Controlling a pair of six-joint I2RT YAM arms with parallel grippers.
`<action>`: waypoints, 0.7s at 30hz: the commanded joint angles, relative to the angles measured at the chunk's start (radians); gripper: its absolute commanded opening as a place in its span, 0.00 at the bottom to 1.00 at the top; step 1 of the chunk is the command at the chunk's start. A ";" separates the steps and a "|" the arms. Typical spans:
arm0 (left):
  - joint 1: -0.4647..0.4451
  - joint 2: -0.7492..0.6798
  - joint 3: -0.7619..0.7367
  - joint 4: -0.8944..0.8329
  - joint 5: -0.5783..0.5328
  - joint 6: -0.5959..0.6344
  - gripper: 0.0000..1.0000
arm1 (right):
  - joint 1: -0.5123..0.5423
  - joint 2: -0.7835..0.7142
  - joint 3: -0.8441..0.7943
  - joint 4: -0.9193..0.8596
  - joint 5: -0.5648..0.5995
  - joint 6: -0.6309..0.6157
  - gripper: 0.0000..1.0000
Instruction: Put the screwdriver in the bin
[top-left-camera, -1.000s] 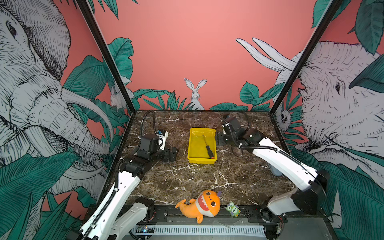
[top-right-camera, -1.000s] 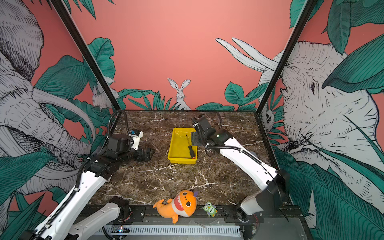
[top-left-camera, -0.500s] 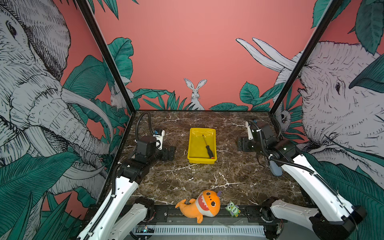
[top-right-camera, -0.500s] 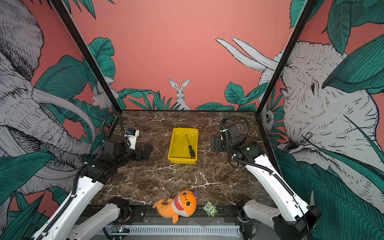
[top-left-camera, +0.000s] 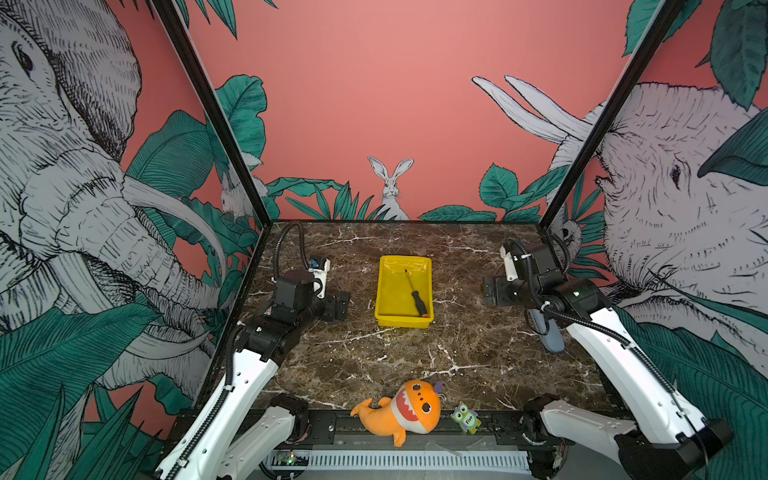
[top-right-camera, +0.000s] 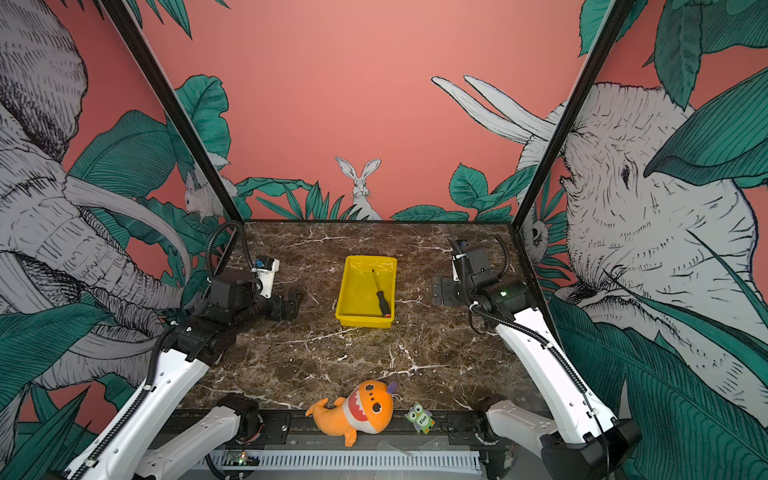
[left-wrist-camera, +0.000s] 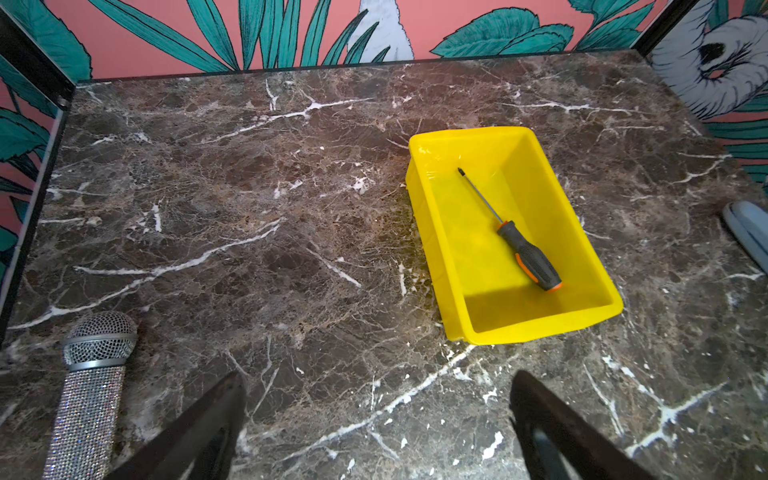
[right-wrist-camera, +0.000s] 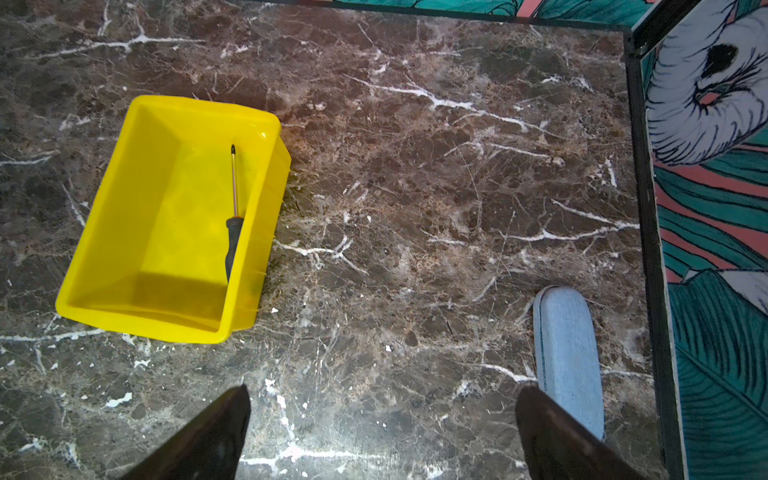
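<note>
The yellow bin (top-left-camera: 392, 291) (top-right-camera: 357, 291) stands in the middle of the marble table. Inside it lies the screwdriver (top-left-camera: 417, 300) (top-right-camera: 382, 300), along the bin's right side, tip toward the back wall and orange-capped handle toward the front. Both wrist views show the bin (left-wrist-camera: 469, 266) (right-wrist-camera: 158, 216) with the screwdriver (left-wrist-camera: 528, 253) (right-wrist-camera: 233, 237) flat on its floor. My left gripper (top-left-camera: 337, 305) (left-wrist-camera: 376, 382) hovers left of the bin, open and empty. Well to the bin's right, my right gripper (top-left-camera: 494, 291) (right-wrist-camera: 382, 395) is also open and empty.
A sparkly silver microphone (left-wrist-camera: 97, 374) lies beside the left gripper. A blue-grey case (top-left-camera: 550, 336) (right-wrist-camera: 567, 357) lies under the right arm near the right wall. An orange shark plush (top-left-camera: 405, 409) and a small green owl toy (top-left-camera: 466, 417) sit at the front edge.
My right arm has drawn back from the bin's right edge to the right side, its jaws opening wider. The screwdriver stays lying in the bin. The left arm shifted slightly.
</note>
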 joint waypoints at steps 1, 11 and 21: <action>0.002 0.008 -0.007 0.062 -0.020 0.086 1.00 | -0.012 -0.067 -0.072 0.055 -0.006 -0.005 0.99; 0.042 0.113 -0.025 0.159 -0.033 0.165 1.00 | -0.030 -0.140 -0.182 0.015 0.194 0.087 0.99; 0.070 0.154 -0.125 0.309 -0.136 0.115 1.00 | -0.039 -0.172 -0.294 0.050 0.437 0.104 0.99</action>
